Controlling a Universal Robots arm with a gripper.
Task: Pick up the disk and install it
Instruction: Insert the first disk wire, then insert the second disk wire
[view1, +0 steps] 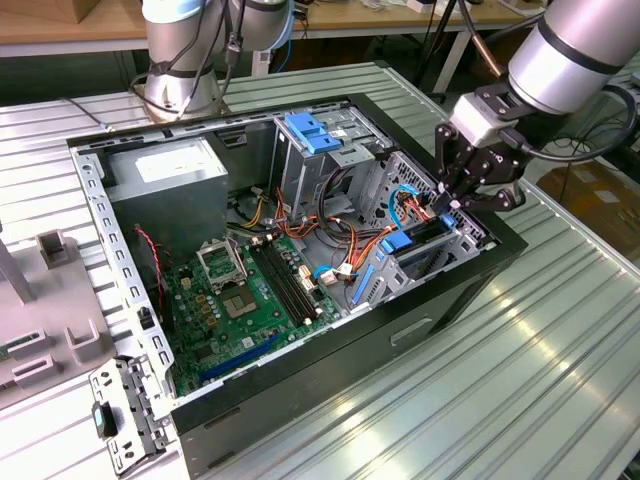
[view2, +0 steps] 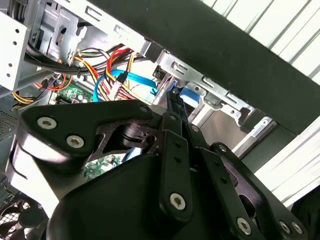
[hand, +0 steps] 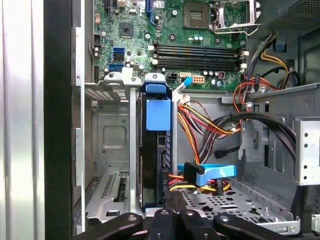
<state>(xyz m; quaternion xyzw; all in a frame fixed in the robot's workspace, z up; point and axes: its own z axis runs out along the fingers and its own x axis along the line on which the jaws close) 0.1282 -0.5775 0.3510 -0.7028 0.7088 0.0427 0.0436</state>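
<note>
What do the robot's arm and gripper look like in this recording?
The arm is a thick silver-grey tube with a dark band, ending in a pale grey wrist block. A black cable loops beside it. The gripper is matte black, built of angular linkage bars joined by silver screws, clearest in the second wrist view.

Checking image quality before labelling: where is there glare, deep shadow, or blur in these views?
Exterior view: glare streaks on the ribbed table. First wrist view: the disk sits in shadow inside its bay, its blue tab lit. Second wrist view: the gripper looms close and soft.
</note>
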